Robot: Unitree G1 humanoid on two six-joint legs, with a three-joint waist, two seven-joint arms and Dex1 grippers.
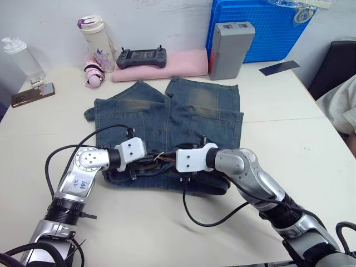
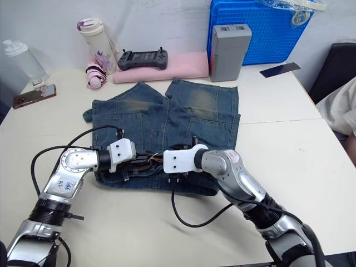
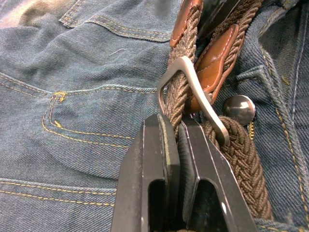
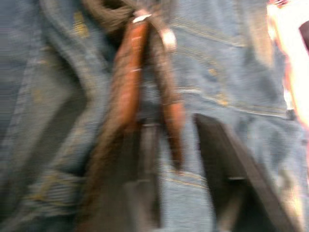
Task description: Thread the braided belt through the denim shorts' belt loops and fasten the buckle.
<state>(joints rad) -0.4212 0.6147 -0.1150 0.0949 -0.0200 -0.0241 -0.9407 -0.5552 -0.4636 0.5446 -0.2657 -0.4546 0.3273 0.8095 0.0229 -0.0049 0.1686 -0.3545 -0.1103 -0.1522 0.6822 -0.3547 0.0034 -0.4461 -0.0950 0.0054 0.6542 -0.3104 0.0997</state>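
Observation:
The denim shorts lie flat in the middle of the table, waistband toward me. Both grippers meet over the waistband's middle. My left gripper is shut on the braided belt just behind the silver buckle; the strap passes through the buckle frame, with tan leather tips beyond it. The shorts' metal button sits beside the buckle. My right gripper is open, its fingers apart around a tan belt tip. In the left eye view the two grippers nearly touch.
Behind the shorts stand a grey box, a blue crate, and a pink pad carrying a black controller. A tumbler, a phone and a clear bottle sit far left. A person's sleeve shows at right.

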